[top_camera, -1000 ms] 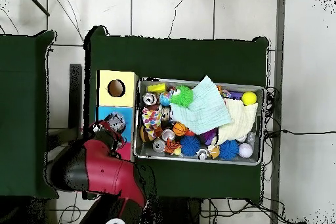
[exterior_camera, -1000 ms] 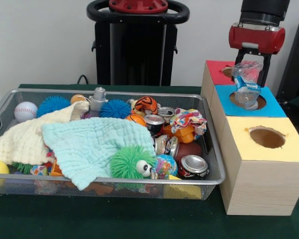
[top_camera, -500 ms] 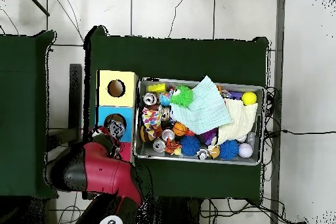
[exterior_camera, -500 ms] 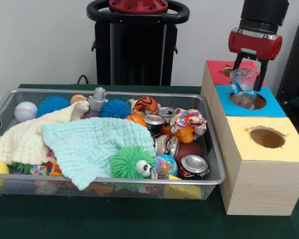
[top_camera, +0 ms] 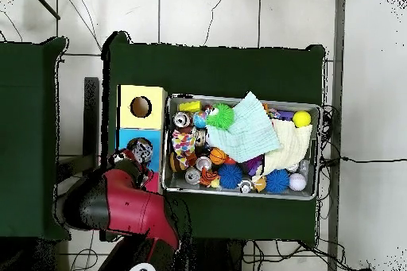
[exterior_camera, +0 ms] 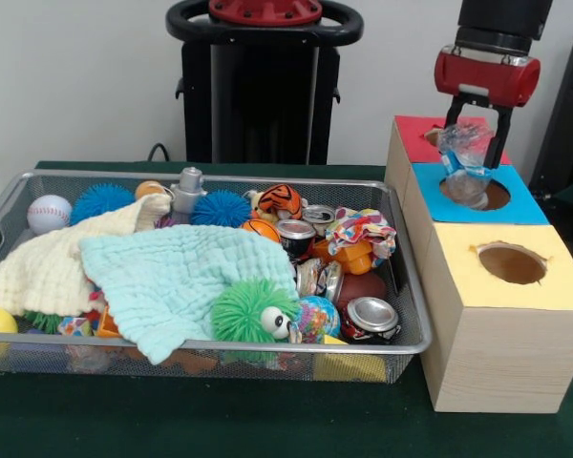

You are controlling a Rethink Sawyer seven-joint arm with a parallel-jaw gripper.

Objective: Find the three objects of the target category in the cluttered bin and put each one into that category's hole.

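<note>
Gripper (exterior_camera: 476, 129) grasping a crumpled clear plastic bottle (exterior_camera: 465, 160), bottle's lower end in the blue box's hole (exterior_camera: 475, 194); wire mesh bin (exterior_camera: 410, 303) of toys just beside the boxes

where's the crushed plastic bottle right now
In the front view the crushed plastic bottle is at the upper right, between the fingers of the gripper, its lower end in the blue box's hole.

arm: reaching down from above | pincer (exterior_camera: 477, 134): vertical, clamped on crumpled plastic bottle (exterior_camera: 466, 162)
</note>
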